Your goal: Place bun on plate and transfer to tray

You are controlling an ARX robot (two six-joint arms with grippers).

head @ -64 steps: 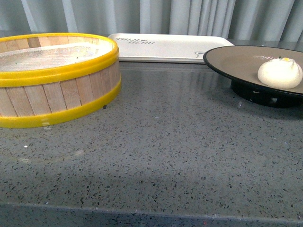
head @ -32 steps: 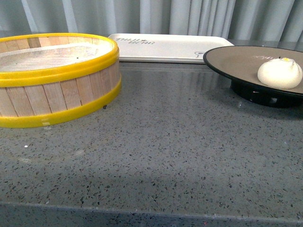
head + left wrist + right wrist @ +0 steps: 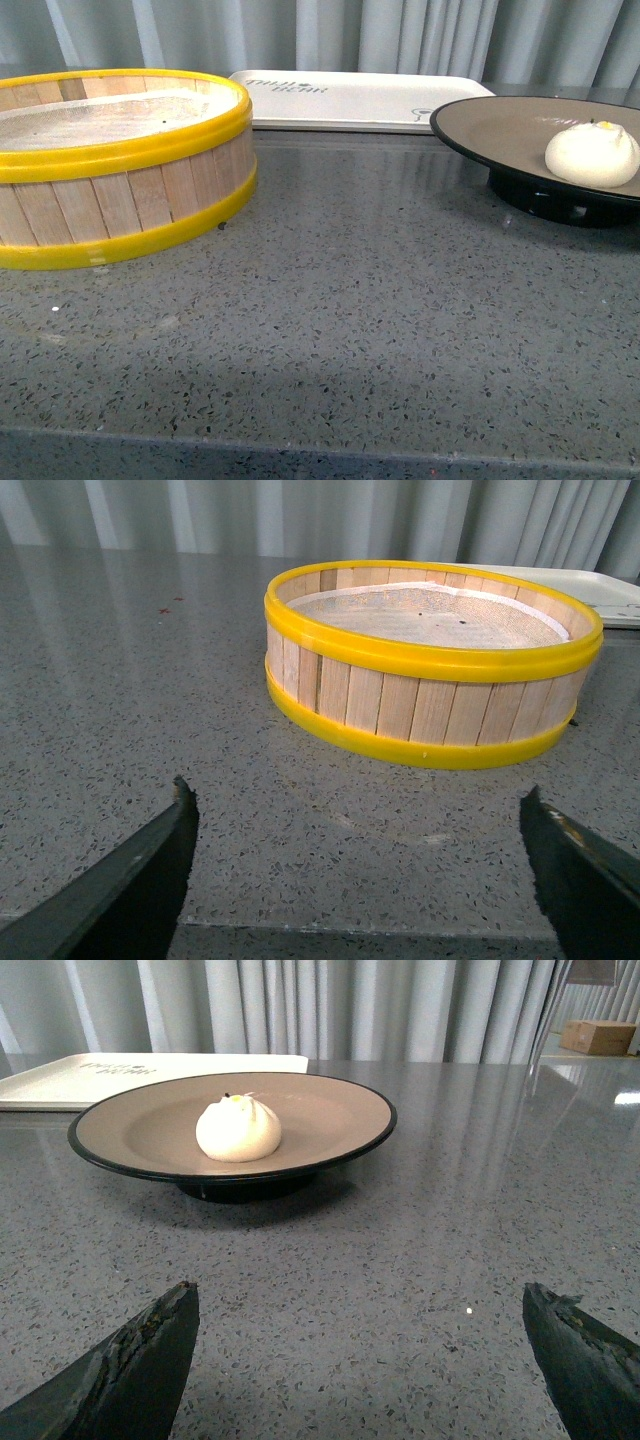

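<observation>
Left gripper (image 3: 357, 790): two dark, smooth wedge-shaped fingers (image 3: 130, 880) spread wide, nothing between them. It hangs low over the counter (image 3: 360, 330), just short of the steamer basket (image 3: 430, 670).

Right gripper (image 3: 360, 1287): also spread wide and empty. Its dark fingers (image 3: 120, 1370) are rougher, with pitted, ragged edges. It points at the plate (image 3: 330, 1120).

Counter: grey stone-look slab, finely speckled black and white. Polished enough to carry soft reflections.

Steamer basket, on the robot's left: a low round drum of pale upright wooden slats. Glossy yellow hoops bind it at the top rim and the base. A whitish woven liner lies flat inside.

Plate, on the right: wide, shallow and round, with a matte brown-grey well, a thin glossy black rim and a short black foot. It stands on the counter, well apart from the basket.

Bun (image 3: 238, 1128): sits on the plate, near the middle of the well. A smooth white dough dome with pleats pinched at the top and a small yellow spot there.

Tray (image 3: 350, 100): behind both. Flat, white and rectangular with rounded corners, a low raised rim and small dark lettering. The plate's rim overlaps its right corner in the front view; contact cannot be told.

Farthest: pale grey curtain (image 3: 400, 35) in vertical folds.
</observation>
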